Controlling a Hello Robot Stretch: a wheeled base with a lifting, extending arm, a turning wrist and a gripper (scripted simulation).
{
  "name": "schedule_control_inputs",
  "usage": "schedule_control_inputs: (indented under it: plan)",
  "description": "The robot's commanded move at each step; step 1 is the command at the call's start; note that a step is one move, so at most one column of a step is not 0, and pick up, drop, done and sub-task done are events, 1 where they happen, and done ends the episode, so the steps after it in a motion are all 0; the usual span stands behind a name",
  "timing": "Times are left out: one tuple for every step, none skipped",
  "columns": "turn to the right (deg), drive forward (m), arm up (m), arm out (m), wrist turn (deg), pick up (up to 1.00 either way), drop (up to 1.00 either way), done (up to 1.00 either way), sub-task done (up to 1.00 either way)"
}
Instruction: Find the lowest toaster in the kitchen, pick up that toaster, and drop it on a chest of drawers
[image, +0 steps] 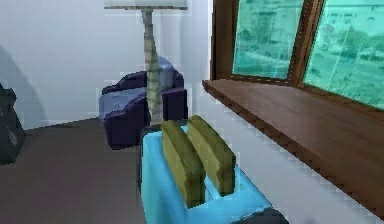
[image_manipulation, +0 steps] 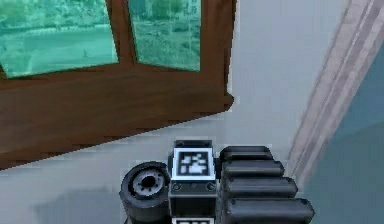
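Blue toaster (image: 165, 195) with 2 toast slices (image: 200, 155) at the forward view's 6 o'clock, armchair (image: 135, 105) toward 10 o'clock. Whether the hand (image_manipulation: 147, 190) is spread or carrying anything: cannot tell.

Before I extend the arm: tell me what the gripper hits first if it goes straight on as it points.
Most likely the pale wall just under the wooden window sill; the gripper sits low before it, though depth is hard to judge.

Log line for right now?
toaster: blue, close, forward view's bottom | armchair, floor lamp: ahead | window: forward view's right | end effector: load cannot tell
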Motion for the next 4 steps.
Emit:
schedule_control_inputs:
  plan:
    - [-21.0, 0.0, 0.0, 0.0, 0.0, 0.0, 0.0, 0.0, 0.0]
    - [0.0, 0.45, 0.0, 0.0, 0.0, 0.0, 0.0, 0.0, 0.0]
    - [-3.0, 0.0, 0.0, 0.0, 0.0, 0.0, 0.0, 0.0, 0.0]
    - [0.0, 0.3, 0.0, 0.0, 0.0, 0.0, 0.0, 0.0, 0.0]
